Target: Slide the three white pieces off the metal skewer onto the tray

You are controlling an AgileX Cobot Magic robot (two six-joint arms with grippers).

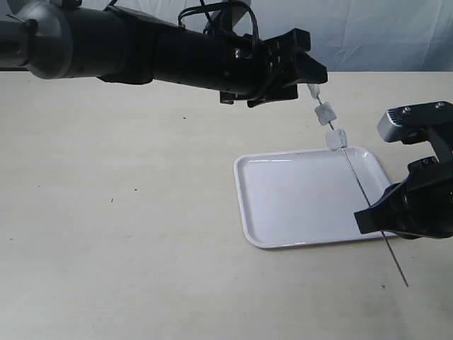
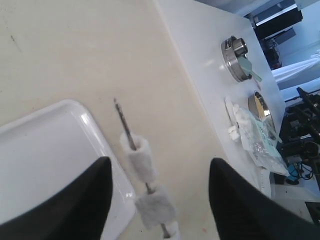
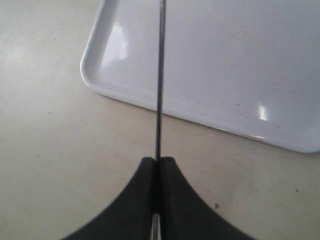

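The thin metal skewer (image 1: 361,190) slants up over the white tray (image 1: 283,212), with its lower part pinched in my right gripper (image 1: 376,212), which is shut on it near the tray's right rim. In the right wrist view the skewer (image 3: 160,75) runs straight out of the shut gripper (image 3: 159,162) across the tray (image 3: 240,65). Three white pieces (image 1: 325,112) sit on the skewer's upper end, above the tray's far edge. My left gripper (image 1: 311,72) is open at that end. Its black fingers (image 2: 85,200) straddle the pieces (image 2: 141,159) without touching them.
The tray lies on a beige table. In the left wrist view, beyond the table's edge, are two round metal items (image 2: 235,57) and a plastic bag of white bits (image 2: 256,134). The left arm (image 1: 156,49) stretches across the far side of the table.
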